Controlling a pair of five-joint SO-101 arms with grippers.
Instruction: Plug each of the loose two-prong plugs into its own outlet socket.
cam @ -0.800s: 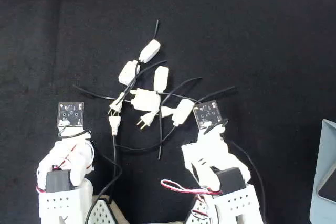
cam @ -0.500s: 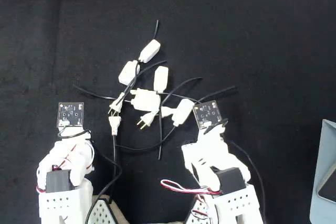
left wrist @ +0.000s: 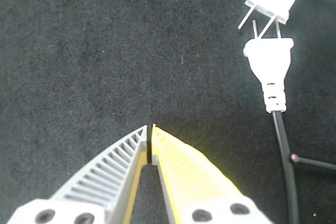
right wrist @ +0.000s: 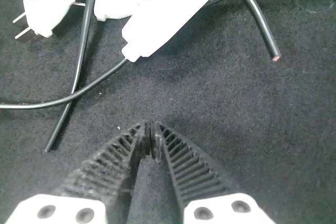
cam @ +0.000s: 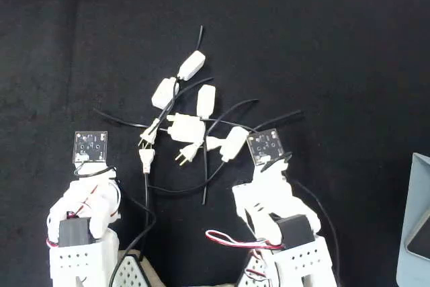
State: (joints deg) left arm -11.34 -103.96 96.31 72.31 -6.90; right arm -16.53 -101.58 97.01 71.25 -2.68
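A black cloth-covered table (cam: 349, 65) is seen from above. At the left, the left arm's white-and-yellow ribbed gripper (left wrist: 150, 129) has its fingers pressed together around nothing, over bare cloth. At about 3 o'clock from that arm's wrist, near but not touching, lies a white two-prong plug on a black cord (cam: 146, 158). It sits prongs to prongs with a second white plug (cam: 149, 136). The step in hand is probably a first pick. The fingers must part, then close across the plug's flat body (leaving the prongs free) so it can be steered in straight. Further right, a third white plug (cam: 187, 155) lies at 6 o'clock of a cluster of white oblong outlet sockets (cam: 185, 128). The right arm's black ribbed gripper (right wrist: 151, 127) is also closed and empty. The nearest white socket block (cam: 234, 143) sits just beside that arm's wrist at 9 o'clock, well placed for bracing.
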